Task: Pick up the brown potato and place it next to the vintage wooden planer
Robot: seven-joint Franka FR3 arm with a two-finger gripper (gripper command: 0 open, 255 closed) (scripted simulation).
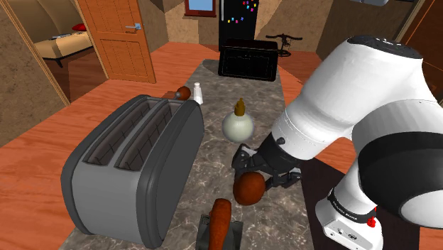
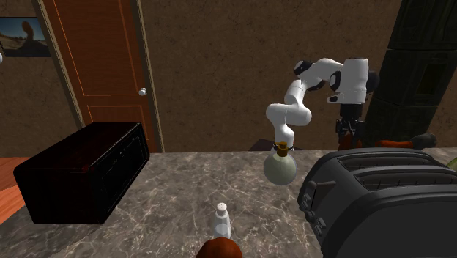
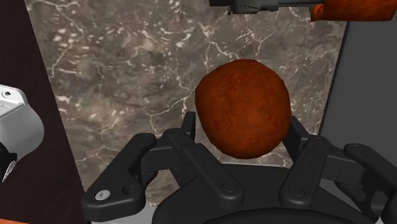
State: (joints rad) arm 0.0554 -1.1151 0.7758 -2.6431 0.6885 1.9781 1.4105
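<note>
Potato [image 3: 242, 105] clasped between my fingers [image 3: 299, 135], held near the planer [image 1: 221, 221]; next, lower and release it alongside.

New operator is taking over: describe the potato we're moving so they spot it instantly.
Find the big grey toaster on the marbled counter. To its right in the shoulder view, the black tool clasps the potato: round and reddish-brown, unlike the long planer handle nearby.

The potato [image 3: 242, 105] is reddish-brown, the gripper [image 3: 242, 127] black, the toaster [image 1: 135, 177] dark grey, the counter [image 3: 127, 76] grey-brown with white veins
</note>
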